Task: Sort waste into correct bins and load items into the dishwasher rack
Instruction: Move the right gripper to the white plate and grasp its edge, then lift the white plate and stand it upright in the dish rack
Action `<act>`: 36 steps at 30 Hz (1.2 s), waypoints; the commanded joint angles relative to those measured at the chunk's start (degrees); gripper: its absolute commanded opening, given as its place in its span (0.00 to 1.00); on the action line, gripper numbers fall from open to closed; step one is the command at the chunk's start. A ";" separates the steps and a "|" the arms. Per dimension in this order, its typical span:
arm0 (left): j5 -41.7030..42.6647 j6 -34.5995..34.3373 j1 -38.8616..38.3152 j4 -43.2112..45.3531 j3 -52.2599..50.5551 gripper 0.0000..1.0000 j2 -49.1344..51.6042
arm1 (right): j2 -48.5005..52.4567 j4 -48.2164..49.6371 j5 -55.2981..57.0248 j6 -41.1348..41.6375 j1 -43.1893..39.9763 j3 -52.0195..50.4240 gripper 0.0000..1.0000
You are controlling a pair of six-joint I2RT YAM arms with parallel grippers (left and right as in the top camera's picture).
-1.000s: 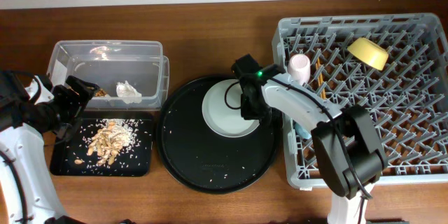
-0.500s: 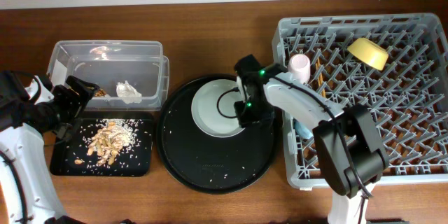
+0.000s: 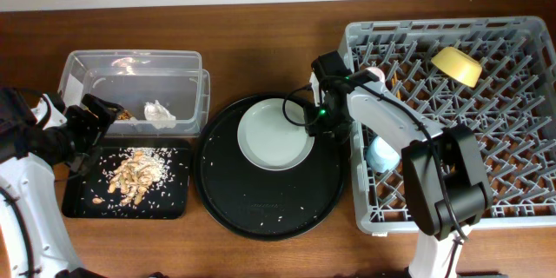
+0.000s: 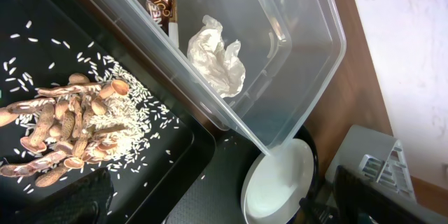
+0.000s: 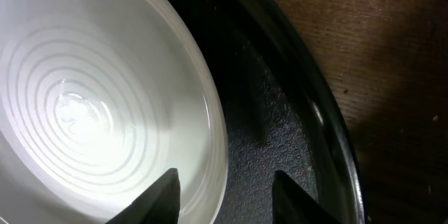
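Note:
The pale round plate (image 3: 271, 135) lies flat on the large round black tray (image 3: 261, 204). My right gripper (image 3: 320, 122) is open at the plate's right edge. In the right wrist view its fingers (image 5: 224, 189) straddle the plate's rim (image 5: 91, 112) without closing on it. My left gripper (image 3: 89, 120) is open and empty between the clear box (image 3: 130, 74) and the shallow black tray (image 3: 174, 201). The box holds a white tissue (image 4: 217, 52) and a gold-brown wrapper (image 4: 159, 3). Food scraps and rice (image 3: 135, 176) lie in the black tray.
The grey rack (image 3: 486, 182) at the right holds a pink cup (image 3: 372, 82), a blue cup (image 3: 380, 154), a yellow bowl (image 3: 458, 65) and thin chopsticks (image 3: 393, 94). A few rice grains lie on the round tray. Bare wooden table (image 5: 392, 56) lies beyond the tray's rim.
My right gripper has moved from over the plate's right half to its right rim. The plate slid a little to the left on the round tray. The left arm has not moved.

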 commanded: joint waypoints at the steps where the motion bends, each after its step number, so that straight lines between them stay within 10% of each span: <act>1: -0.04 -0.09 0.09 0.07 0.00 0.99 -0.63 | 1.62 1.46 0.35 -0.17 0.33 -0.48 0.41; 14: -0.04 -0.09 0.09 0.09 0.00 0.99 -0.66 | 3.93 2.73 2.97 -0.17 3.63 -0.48 0.31; 21: -0.04 -0.09 0.09 0.07 0.00 0.99 -0.63 | 3.93 2.40 3.58 -0.20 3.63 -0.48 0.04; 29: -0.04 -0.09 0.09 0.07 0.00 0.99 -0.66 | -6.78 -6.14 3.63 -4.76 1.68 8.50 0.04; 36: -0.04 -0.09 0.09 0.07 0.00 0.99 -0.66 | -26.80 -23.26 36.65 -5.84 1.57 14.82 0.04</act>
